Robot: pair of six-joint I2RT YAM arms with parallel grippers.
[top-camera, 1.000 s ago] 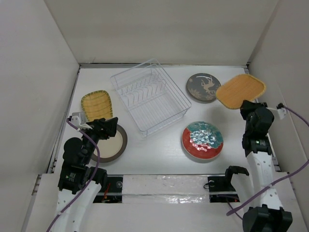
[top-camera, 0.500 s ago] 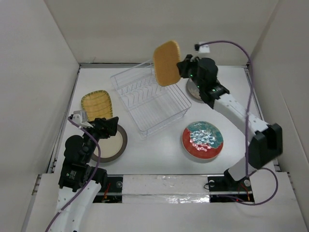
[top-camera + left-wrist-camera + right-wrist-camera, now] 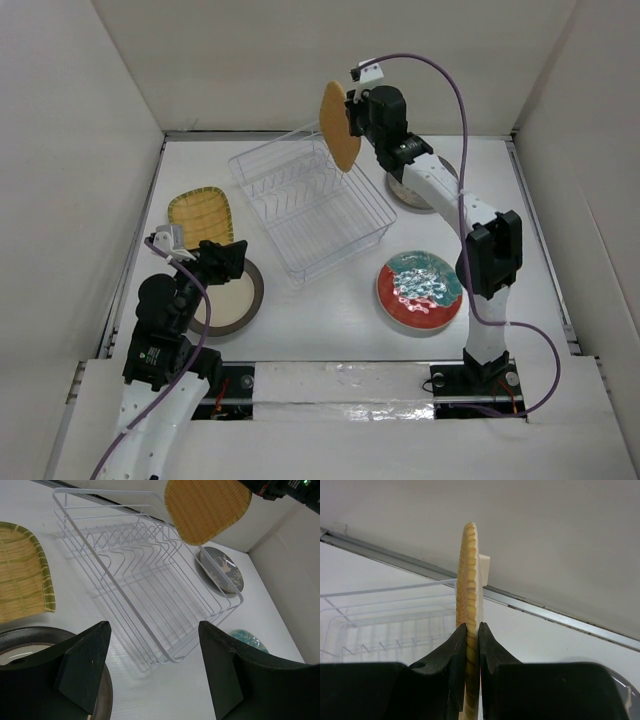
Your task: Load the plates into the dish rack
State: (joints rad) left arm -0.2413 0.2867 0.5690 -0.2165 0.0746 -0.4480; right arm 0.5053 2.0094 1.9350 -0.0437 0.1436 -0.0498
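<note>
To the left of the dish rack [image 3: 312,200], the yellow ribbed plate [image 3: 201,218] is laid flat. Nearer the arms, the brown-rimmed cream plate [image 3: 232,300] is seen beneath the left gripper [image 3: 152,645], whose jaws are spread wide with nothing between them. Above the rack's far edge, the orange plate [image 3: 340,127] is held on edge, pinched narrowly by the right gripper [image 3: 469,630]. To the rack's right, the dark grey plate [image 3: 222,570] and, nearer the arms, the red-rimmed plate [image 3: 420,290] are laid flat.
</note>
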